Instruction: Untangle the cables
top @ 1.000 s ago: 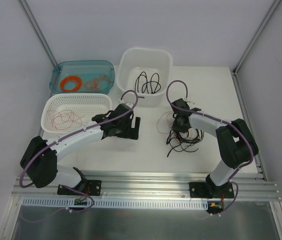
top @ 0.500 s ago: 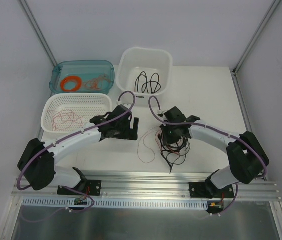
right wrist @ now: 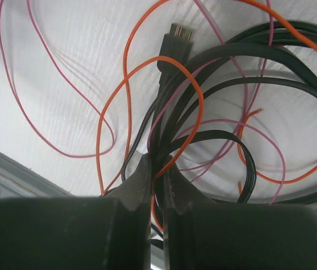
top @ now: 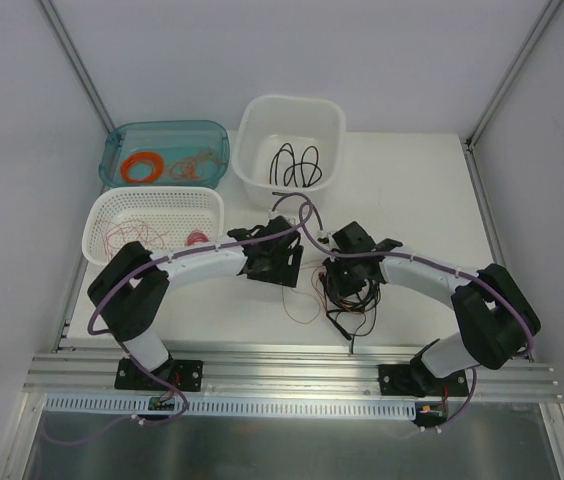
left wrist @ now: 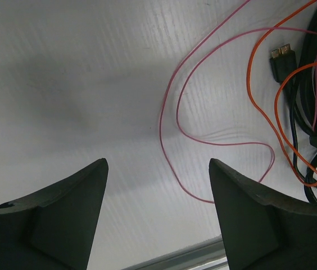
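Left tool (top: 274, 268) neared cables (top: 350, 292); white tub (top: 262, 192) holds black cable (top: 295, 165).

No legible text, label, brand or number on anything in view.

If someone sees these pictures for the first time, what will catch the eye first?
First the cables: a messy knot of black, orange and pink wires on the near middle of the table, with the right gripper shut on strands of it. Just to its left, the left gripper hangs open above the table, a loose pink wire lying ahead of its fingers.
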